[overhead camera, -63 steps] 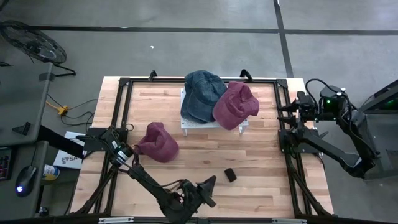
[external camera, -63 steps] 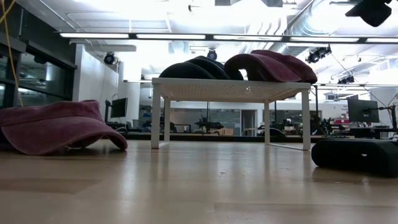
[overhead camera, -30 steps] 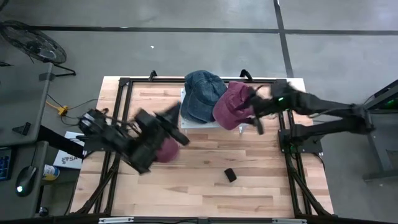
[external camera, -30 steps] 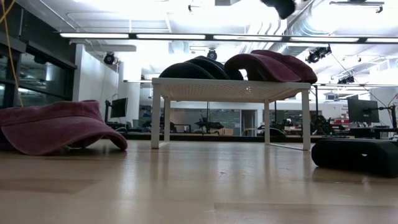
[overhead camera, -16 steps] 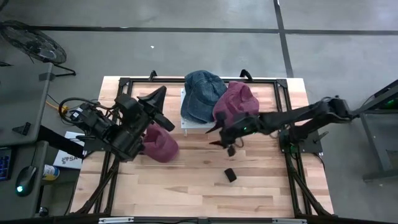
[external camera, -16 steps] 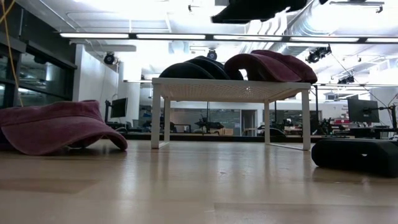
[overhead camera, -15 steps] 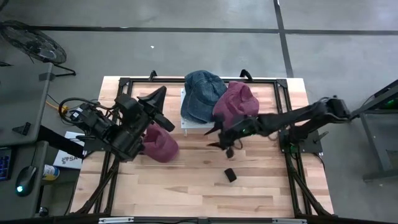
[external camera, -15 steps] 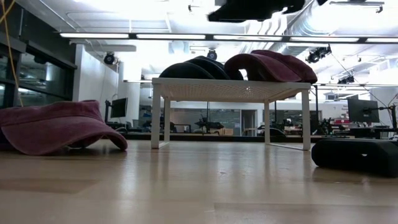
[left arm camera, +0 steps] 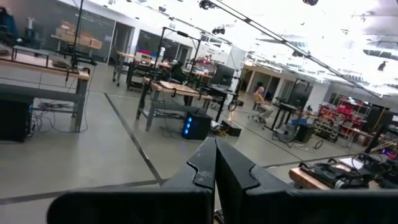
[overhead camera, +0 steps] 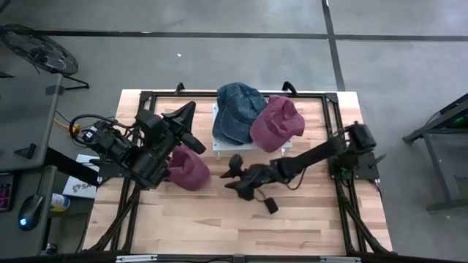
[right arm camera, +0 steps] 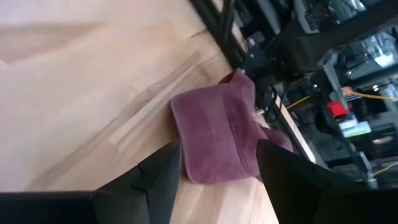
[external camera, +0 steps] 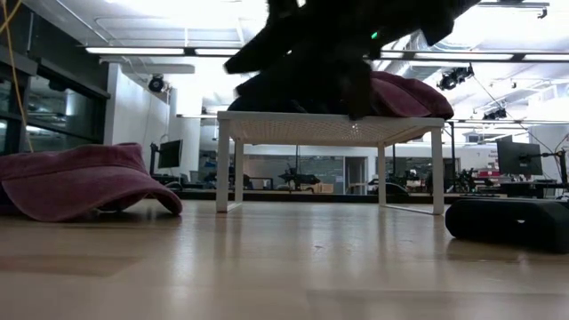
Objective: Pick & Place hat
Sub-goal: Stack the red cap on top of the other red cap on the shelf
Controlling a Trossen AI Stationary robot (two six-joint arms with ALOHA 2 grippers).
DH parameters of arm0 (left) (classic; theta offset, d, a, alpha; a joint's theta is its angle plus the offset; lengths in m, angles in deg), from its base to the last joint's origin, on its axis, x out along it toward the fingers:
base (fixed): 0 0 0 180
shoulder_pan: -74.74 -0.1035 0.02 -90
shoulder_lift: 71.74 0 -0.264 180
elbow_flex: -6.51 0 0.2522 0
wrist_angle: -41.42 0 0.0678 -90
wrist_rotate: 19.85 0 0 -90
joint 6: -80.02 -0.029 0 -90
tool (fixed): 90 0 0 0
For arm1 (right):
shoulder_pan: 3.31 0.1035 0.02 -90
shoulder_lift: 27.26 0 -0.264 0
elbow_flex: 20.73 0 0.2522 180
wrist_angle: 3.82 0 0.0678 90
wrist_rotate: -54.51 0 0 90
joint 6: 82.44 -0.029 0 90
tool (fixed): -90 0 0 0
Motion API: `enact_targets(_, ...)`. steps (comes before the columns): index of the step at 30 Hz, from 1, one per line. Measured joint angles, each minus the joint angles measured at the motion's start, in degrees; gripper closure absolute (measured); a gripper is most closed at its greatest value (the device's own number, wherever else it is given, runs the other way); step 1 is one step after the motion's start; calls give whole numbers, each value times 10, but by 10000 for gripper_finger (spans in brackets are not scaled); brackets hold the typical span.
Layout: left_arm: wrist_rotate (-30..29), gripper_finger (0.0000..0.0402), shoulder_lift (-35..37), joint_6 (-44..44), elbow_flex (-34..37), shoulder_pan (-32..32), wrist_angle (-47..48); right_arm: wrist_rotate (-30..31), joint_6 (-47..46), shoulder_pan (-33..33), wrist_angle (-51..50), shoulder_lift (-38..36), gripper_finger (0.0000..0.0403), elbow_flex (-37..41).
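Two right gripper (overhead camera: pixel 232 172) fingers (right arm camera: pixel 163 176) spread wide, holding nothing.

A grey concrete floor (overhead camera: pixel 219 58) crossed by dark lines surrounds the wooden bench (overhead camera: pixel 219 212). Beyond it, long ceiling strip lights (external camera: pixel 151 51) glow over a workshop with workbenches (left arm camera: pixel 43 65), monitors (external camera: pixel 518 158) and glass partitions (left arm camera: pixel 93 31).

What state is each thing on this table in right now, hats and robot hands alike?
Maroon hat on the table: lying loose, not held.
Blue hat: resting on the white rack.
Second maroon hat: on the rack too.
Left hand: shut, empty.
Right hand: open, empty, facing the loose hat.
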State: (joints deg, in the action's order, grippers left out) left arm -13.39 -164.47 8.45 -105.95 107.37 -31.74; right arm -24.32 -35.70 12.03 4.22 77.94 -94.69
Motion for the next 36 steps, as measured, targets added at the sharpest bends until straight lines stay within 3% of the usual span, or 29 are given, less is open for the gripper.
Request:
enact_targets(10, 3, 401, 12, 0, 0, 0, 0, 63, 35, 12, -4, 153, 199, -132)
enact_targets(19, 1, 401, 21, -2, 0, 0, 0, 80, 38, -12, -84, 259, 199, -243)
enact_targets(31, -1, 401, 23, -2, 0, 0, 1, 90, 47, -50, -113, 287, 200, -292)
enact_targets(36, -1, 401, 23, -2, 0, 0, 1, 106, 47, -51, -115, 287, 227, -292)
